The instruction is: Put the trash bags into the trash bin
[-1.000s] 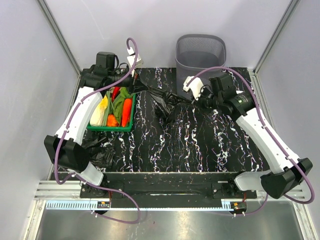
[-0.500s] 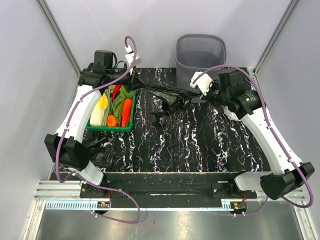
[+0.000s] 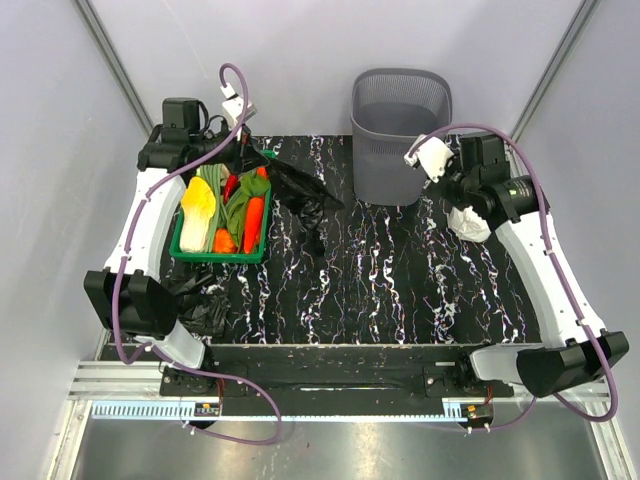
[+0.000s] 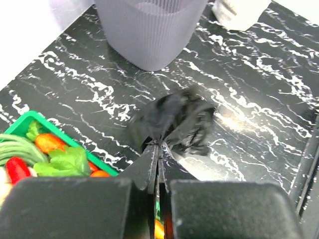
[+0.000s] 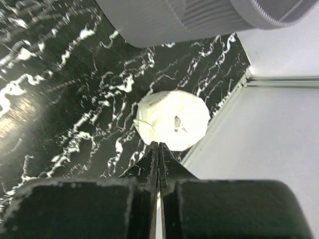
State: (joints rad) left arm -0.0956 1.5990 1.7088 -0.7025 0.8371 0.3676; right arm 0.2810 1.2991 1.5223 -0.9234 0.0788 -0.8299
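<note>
The left gripper (image 4: 158, 147) has its fingers together, clamped on a corner of one black trash bag (image 4: 175, 119), which trails just beside the green crate (image 3: 215, 257). The right gripper (image 5: 158, 147) has its fingers together on nothing, above the white roll (image 5: 172, 119). The trash bin (image 3: 398, 165) stands upright at the table's far edge, apart from this bag. Further bags (image 3: 198, 305) lie near the left arm's base.

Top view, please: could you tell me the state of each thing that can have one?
trash bin: upright, no bag seen inside.
held trash bag: crumpled, pinched by left gripper.
second trash bag: crumpled on the table.
right gripper: shut, empty.
white roll: on the table, untouched.
green crate: full of vegetables.
</note>
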